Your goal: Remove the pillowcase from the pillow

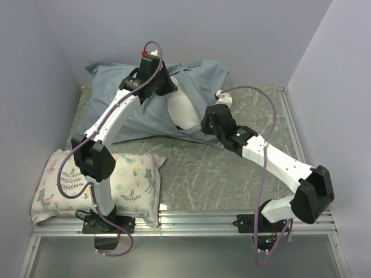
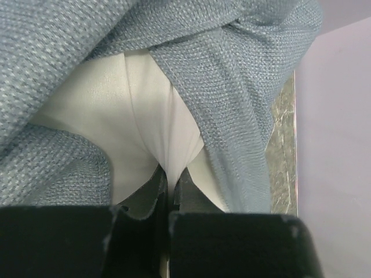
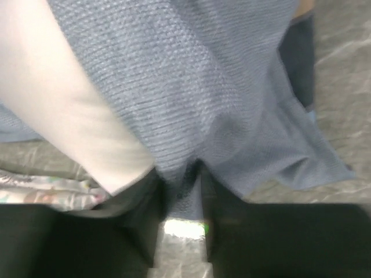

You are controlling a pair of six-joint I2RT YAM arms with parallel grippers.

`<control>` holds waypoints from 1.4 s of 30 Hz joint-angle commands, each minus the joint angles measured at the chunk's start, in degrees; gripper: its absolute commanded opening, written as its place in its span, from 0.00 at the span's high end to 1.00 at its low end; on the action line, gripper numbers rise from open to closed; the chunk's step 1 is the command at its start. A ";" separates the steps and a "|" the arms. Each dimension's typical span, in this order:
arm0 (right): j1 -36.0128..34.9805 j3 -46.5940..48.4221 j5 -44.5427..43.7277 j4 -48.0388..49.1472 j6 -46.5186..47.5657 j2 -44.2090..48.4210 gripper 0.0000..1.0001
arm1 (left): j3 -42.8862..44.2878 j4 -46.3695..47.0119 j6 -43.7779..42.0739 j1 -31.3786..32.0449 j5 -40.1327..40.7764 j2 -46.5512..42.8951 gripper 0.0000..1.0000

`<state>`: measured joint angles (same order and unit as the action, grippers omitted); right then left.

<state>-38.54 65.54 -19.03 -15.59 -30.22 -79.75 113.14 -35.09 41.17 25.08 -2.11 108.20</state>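
Note:
The slate-blue pillowcase (image 1: 145, 116) lies at the back of the table, with the plain white pillow (image 1: 182, 110) showing through its open side. My left gripper (image 1: 164, 88) is over the pillow's upper end; in the left wrist view it (image 2: 170, 174) is shut on a pinched fold of the white pillow (image 2: 145, 110), with blue pillowcase cloth (image 2: 232, 75) around it. My right gripper (image 1: 207, 123) is at the pillowcase's lower right edge; in the right wrist view it (image 3: 181, 174) is shut on a fold of the blue pillowcase (image 3: 197, 87), with the pillow (image 3: 75, 116) to its left.
A white pillow printed with flowers and deer (image 1: 98, 185) lies at the front left under the left arm. The grey marbled table (image 1: 220, 174) has a metal rail (image 1: 232, 220) along the front. Purple-grey walls enclose the back and sides.

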 commanded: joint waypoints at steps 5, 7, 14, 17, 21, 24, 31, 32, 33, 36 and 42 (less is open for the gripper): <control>3.91 -12.53 -5.15 -0.76 -0.98 8.11 0.89 | 3.49 6.09 -0.21 -0.65 1.41 -3.26 1.00; 5.06 -15.34 -5.06 0.21 -1.07 8.20 0.92 | 3.75 6.00 -0.21 -0.82 1.32 -3.26 1.00; 11.29 -17.12 1.44 6.19 -1.16 1.90 0.92 | 2.62 5.30 -1.17 -0.47 -3.58 -4.40 1.00; 13.49 -11.59 3.82 7.68 -0.20 -3.64 0.88 | -4.31 5.03 -3.28 3.90 -5.10 -7.72 1.00; 14.02 -2.29 4.87 6.12 2.00 -9.63 0.66 | -21.18 10.91 -2.50 8.74 -5.19 -13.80 1.00; 13.85 -3.82 4.35 6.88 2.36 -7.02 0.40 | -30.59 13.81 -1.71 11.04 -3.96 -16.09 1.00; 8.33 -10.78 1.20 8.13 4.46 5.82 0.17 | -38.43 18.30 -0.47 12.89 -2.73 -17.32 1.00; 7.27 -10.87 0.31 8.04 4.73 6.70 0.15 | -38.35 18.04 -0.65 13.41 -2.29 -17.15 1.00; 5.52 -10.96 -0.74 8.12 4.99 6.88 0.14 | -38.17 17.87 -0.74 13.59 -1.94 -17.24 1.00; 3.22 -10.09 -1.45 9.52 5.69 5.31 0.13 | -37.73 17.25 -1.09 14.29 -1.23 -17.32 1.00; 1.98 -2.72 -6.71 6.56 7.01 -4.00 0.19 | -38.08 15.76 -1.62 14.91 -0.18 -19.43 1.00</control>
<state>-36.51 57.82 -20.53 -8.14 -24.56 -79.92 75.37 -18.44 39.70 38.74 -1.21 92.01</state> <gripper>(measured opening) 0.825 0.042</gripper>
